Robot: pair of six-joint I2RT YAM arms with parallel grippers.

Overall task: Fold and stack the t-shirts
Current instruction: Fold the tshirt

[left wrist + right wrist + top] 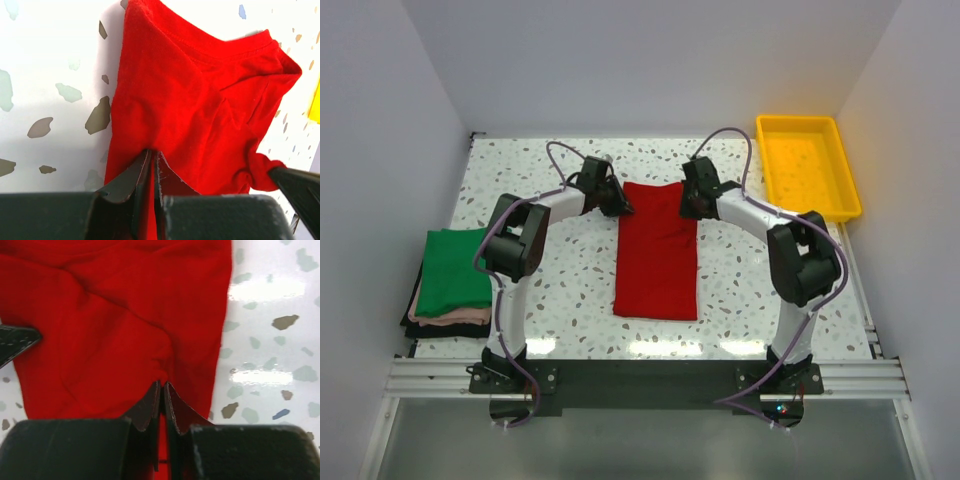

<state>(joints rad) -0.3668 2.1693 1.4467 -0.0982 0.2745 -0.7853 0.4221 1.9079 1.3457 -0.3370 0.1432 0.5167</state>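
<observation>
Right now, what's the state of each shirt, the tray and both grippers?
red t-shirt, folded into a long strip, lying flat, a sleeve being folded inward
green t-shirt, folded, on top of a pile of other cloth at the left
yellow tray, empty, at the far right
left gripper, shut on the red t-shirt
right gripper, shut on the red t-shirt

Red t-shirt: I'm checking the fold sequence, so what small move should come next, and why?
Probably lay the sleeve down inward and open the right tool to let it go. The right tool is shut on a sleeve it is folding in, and the left tool on the left edge near the far end of the red t-shirt, which lies flat as a long narrow strip, not yet halved.
</observation>
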